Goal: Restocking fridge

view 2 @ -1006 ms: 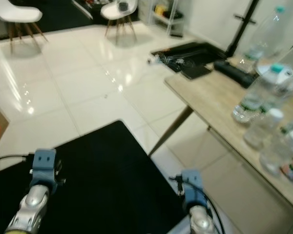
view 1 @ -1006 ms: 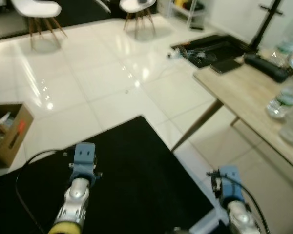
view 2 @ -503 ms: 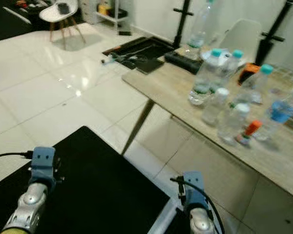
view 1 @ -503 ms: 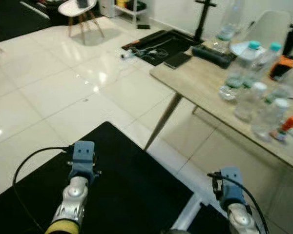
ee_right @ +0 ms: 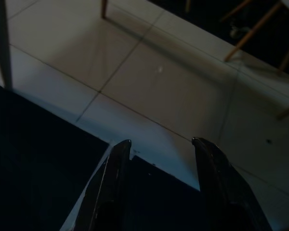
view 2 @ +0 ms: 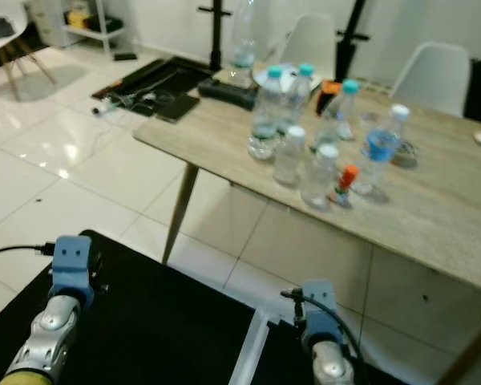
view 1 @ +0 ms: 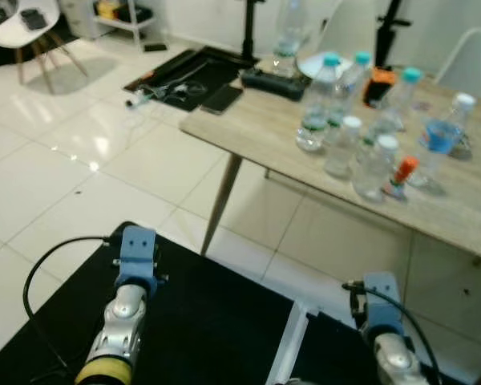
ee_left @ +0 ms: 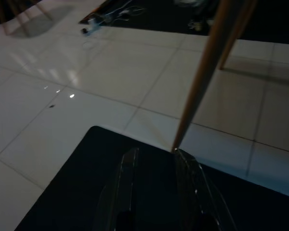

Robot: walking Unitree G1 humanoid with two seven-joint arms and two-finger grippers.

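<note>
I judge nothing restocked yet: my left gripper (ee_left: 154, 183) and right gripper (ee_right: 161, 178) hang empty, fingers apart, the bottles (view 2: 305, 136) untouched on the table (view 2: 433, 208).

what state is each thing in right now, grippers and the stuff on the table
left gripper: open, empty, over the black mat
right gripper: open, empty
water bottles: upright, capped, clustered on the wooden table
orange-capped small bottle: upright
white chair: behind the table

No text or label can be read.
</note>
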